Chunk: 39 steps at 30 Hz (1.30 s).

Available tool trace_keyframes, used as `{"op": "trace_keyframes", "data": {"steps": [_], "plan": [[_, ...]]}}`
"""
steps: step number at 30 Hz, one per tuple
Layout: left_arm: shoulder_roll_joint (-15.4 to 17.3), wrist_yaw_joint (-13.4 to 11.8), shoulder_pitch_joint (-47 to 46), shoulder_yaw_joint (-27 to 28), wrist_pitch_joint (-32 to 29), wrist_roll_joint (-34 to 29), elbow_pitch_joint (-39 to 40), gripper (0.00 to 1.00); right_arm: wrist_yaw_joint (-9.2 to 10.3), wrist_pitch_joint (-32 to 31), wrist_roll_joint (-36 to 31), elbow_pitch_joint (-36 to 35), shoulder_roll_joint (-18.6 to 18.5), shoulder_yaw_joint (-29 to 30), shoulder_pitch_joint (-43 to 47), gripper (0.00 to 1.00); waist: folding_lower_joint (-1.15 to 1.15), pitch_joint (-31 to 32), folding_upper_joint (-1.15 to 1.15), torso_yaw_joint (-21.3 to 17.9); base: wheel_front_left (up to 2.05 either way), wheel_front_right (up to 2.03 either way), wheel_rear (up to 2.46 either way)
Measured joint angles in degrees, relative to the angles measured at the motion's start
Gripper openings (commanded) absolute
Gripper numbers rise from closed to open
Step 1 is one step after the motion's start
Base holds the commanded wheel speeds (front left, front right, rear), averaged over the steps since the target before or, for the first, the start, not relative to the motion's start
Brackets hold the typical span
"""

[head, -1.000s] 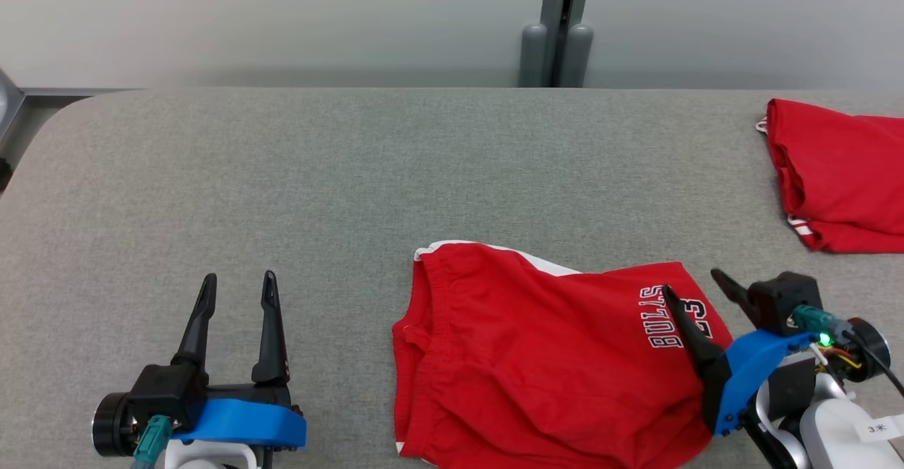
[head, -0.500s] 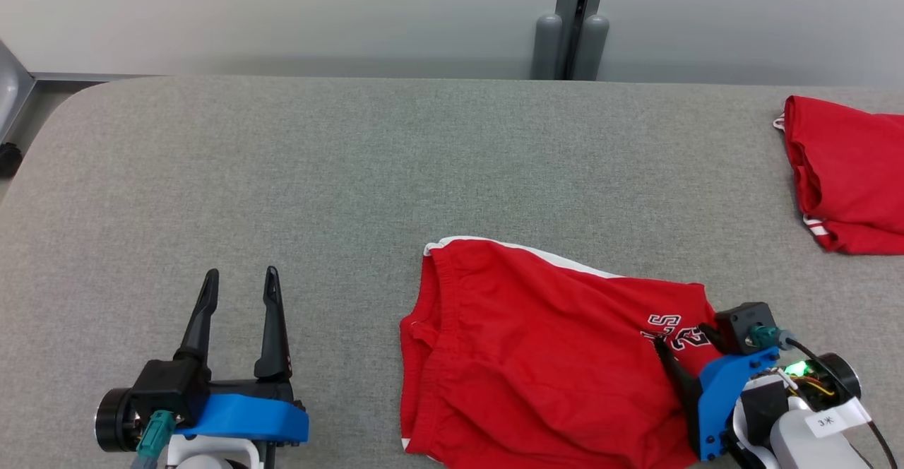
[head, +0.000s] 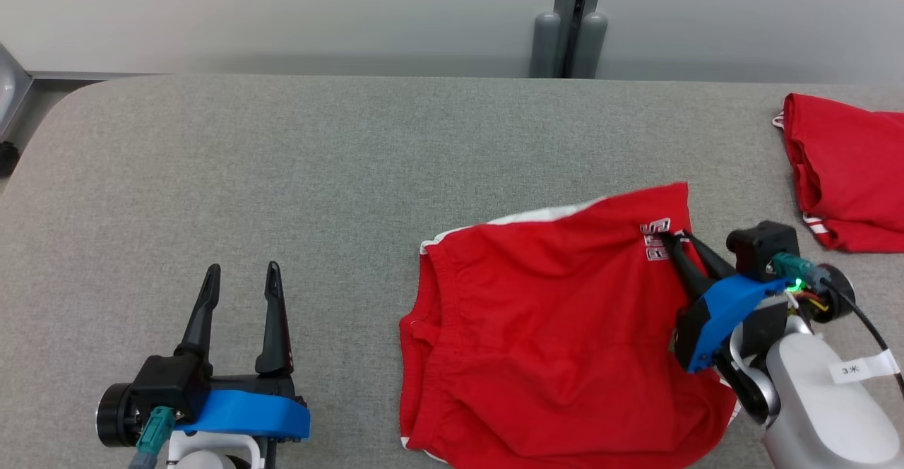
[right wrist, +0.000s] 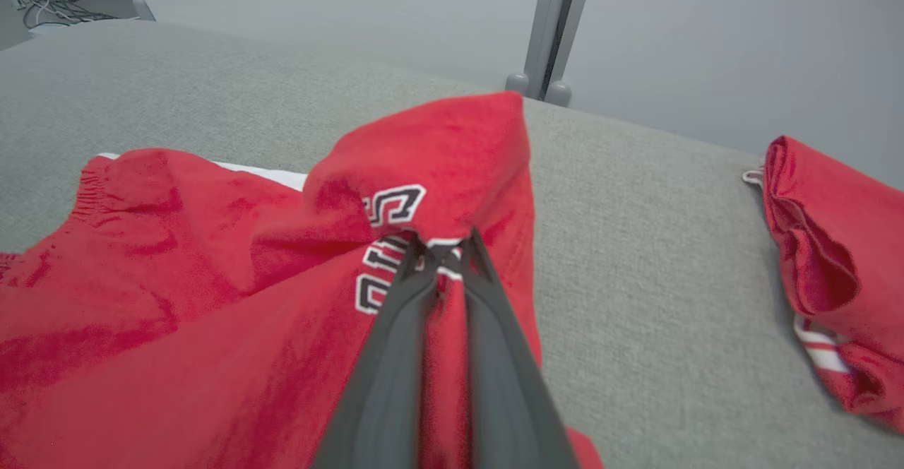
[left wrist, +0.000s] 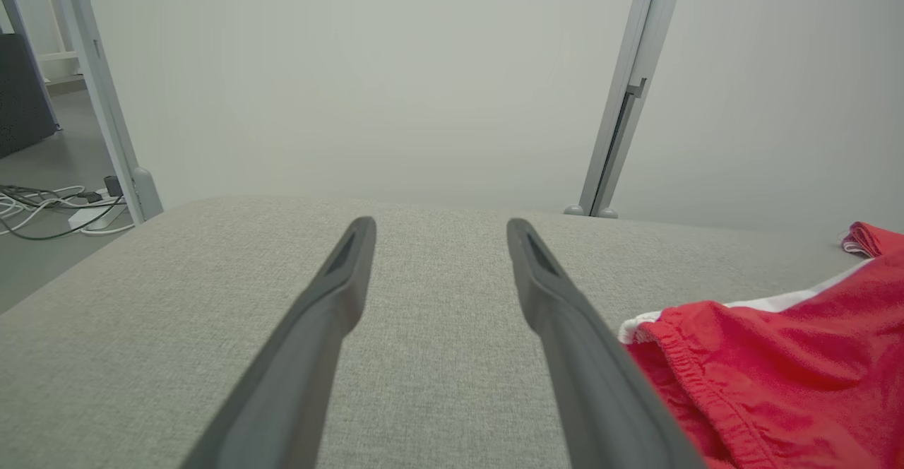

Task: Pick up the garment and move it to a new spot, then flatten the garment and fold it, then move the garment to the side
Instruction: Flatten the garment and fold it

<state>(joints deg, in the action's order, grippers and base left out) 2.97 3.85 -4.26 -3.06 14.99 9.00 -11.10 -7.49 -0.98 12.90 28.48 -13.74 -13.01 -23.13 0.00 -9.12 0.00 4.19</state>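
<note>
The garment [head: 551, 342] is a pair of red shorts with white side trim and black-and-white lettering, lying on the grey padded table [head: 353, 158] at the front centre-right. My right gripper [head: 676, 238] is shut on the garment's fabric at the lettering near its right leg hem, and that corner is pulled up. In the right wrist view the right gripper [right wrist: 443, 243] pinches a ridge of the red garment [right wrist: 212, 313]. My left gripper [head: 240, 275] stands open over bare table at the front left. The left wrist view shows the left gripper [left wrist: 441, 229] with the garment's waistband [left wrist: 706, 328] to its right.
A second red garment [head: 847, 169] lies folded at the table's right edge, and it appears again as the red bundle [right wrist: 826, 271] in the right wrist view. A grey post [head: 568, 20] stands behind the table against the pale wall. Cables [left wrist: 49, 204] lie on the floor at left.
My right gripper has shut on the garment's lettered corner and lifted it up and away from me, drawing the fabric with it. The left gripper stays still and open.
</note>
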Motion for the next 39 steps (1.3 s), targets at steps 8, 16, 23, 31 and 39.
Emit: {"op": "trace_keyframes", "data": {"steps": [8,16,23,31,39], "plan": [[-0.02,0.02,-0.75,-1.13,0.00,0.25,0.18,1.00,0.00,0.53,0.31,-1.88,1.08,0.32,-6.83,0.00,0.00,-1.68,0.00,0.98,0.00,0.00,0.00],[-0.02,0.13,-2.74,-2.75,0.00,0.92,-0.13,1.00,0.00,0.13,-1.02,5.26,1.05,1.10,-16.52,0.00,0.00,-3.67,0.00,3.65,0.00,0.00,0.00],[-0.02,-0.01,-4.31,-4.34,0.00,1.59,-0.41,1.00,0.00,1.68,-2.65,14.84,0.78,1.38,-25.09,0.00,0.00,-5.52,0.00,6.04,0.00,0.00,0.00],[-0.02,-0.46,-5.64,-5.37,0.00,2.12,-0.78,1.00,0.00,5.83,-5.22,26.99,1.30,3.46,-30.65,1.00,0.01,-7.30,0.00,7.24,0.00,0.00,0.00],[-0.02,-0.79,-6.02,-4.46,0.00,1.47,-0.93,1.00,0.00,12.46,-3.74,31.67,2.81,1.81,-31.43,1.00,0.00,-6.60,0.00,4.96,0.00,0.00,0.00]]}}
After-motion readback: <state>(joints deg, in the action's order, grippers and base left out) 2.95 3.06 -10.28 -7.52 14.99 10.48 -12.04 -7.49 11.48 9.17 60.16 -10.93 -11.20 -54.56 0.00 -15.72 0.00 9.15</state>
